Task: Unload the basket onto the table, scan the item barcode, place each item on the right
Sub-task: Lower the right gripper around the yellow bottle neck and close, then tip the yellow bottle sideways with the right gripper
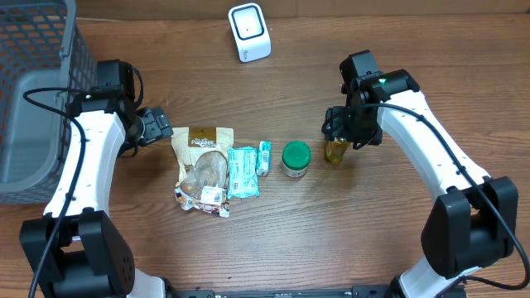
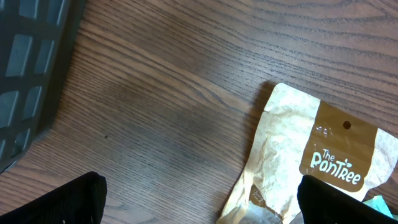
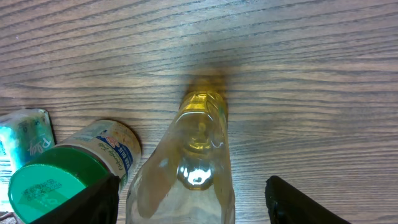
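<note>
Right of the worktop's [image 1: 431, 50] middle, level with the row of goods: small clear bottle [image 3: 199, 155] of yellow liquid, upright, just beside the green-lidded jar [image 1: 296, 158].

Right gripper [image 3: 202, 200]: jaws straddle the bottle and are parted wider than its body. One finger sits just beside the glass; a gap shows on the other side. Not clamped, nothing held. Judged to be the item chosen for scanning.

Left gripper [image 2: 202, 200]: jaws spread wide, empty, over bare wood by the top corner of the brown pouch [image 2: 311, 155], towards the worktop's left edge.

Handling, as a judgement:
- Rigid, smooth, glossy wall, so probably slippery and breakable if it is glass.
- Liquid fill gives it some weight for its size and may slosh when tilted.
- Narrow and tall, so easily tipped by a one-sided nudge.
- Best hold: across the body below the shoulder, both pads square on, jar side kept clear.

Writing:
- Pouch reads "The PanTree", white on a brown band.
- Jar label carries print and a small figure, too fine to read.
- Teal packets [image 1: 243, 172] have lettering that is not legible.
- Bottle shows no label or barcode in either view.

White scanner [image 1: 249, 31] stands near the far edge, left of centre, well apart from the bottle.
</note>
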### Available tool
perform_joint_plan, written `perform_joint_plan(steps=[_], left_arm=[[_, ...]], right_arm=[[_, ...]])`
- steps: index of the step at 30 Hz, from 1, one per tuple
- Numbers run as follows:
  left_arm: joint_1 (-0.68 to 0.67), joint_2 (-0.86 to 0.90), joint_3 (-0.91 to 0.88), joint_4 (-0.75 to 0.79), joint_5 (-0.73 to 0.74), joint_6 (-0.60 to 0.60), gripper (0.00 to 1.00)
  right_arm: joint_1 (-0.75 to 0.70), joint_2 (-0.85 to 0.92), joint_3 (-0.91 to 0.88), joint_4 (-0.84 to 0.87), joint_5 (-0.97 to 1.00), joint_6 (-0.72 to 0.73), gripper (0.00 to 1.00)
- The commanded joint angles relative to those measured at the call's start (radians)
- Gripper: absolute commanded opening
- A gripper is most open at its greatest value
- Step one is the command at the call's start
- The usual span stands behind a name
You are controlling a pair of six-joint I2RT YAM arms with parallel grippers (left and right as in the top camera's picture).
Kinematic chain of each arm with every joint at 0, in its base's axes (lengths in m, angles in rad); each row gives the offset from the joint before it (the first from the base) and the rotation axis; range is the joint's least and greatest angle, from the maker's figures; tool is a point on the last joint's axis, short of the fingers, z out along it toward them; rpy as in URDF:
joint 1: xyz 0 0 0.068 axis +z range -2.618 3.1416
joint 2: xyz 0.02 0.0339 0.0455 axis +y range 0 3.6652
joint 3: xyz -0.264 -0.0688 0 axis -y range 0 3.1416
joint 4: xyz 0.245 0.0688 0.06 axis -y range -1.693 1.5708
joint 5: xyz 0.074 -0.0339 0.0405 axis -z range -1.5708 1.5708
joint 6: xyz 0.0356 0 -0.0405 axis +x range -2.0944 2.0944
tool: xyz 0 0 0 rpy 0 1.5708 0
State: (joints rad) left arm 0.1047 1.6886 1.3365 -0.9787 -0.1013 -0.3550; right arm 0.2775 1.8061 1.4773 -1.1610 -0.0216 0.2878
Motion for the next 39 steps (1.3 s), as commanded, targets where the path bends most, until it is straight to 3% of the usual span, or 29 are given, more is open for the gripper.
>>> perform_joint_plan(steps=[1, 16, 28, 39], left_arm=[[0.000, -0.023, 0.003, 0.000, 0.001, 0.022, 0.99], [0.000, -0.023, 0.003, 0.000, 0.001, 0.022, 1.00], [0.000, -0.023, 0.003, 0.000, 0.001, 0.022, 1.00], [0.000, -0.023, 0.003, 0.000, 0.001, 0.022, 1.00]], right_arm=[[0.003, -0.004, 0.014, 0.003, -0.006, 0.005, 0.72], [0.004, -0.004, -0.038, 0.045, -0.006, 0.003, 0.58], [0.000, -0.016, 0.025, 0.018, -0.009, 0.000, 0.41], [-0.163, -0.141, 0.060, -0.013, -0.431, -0.136, 0.37]])
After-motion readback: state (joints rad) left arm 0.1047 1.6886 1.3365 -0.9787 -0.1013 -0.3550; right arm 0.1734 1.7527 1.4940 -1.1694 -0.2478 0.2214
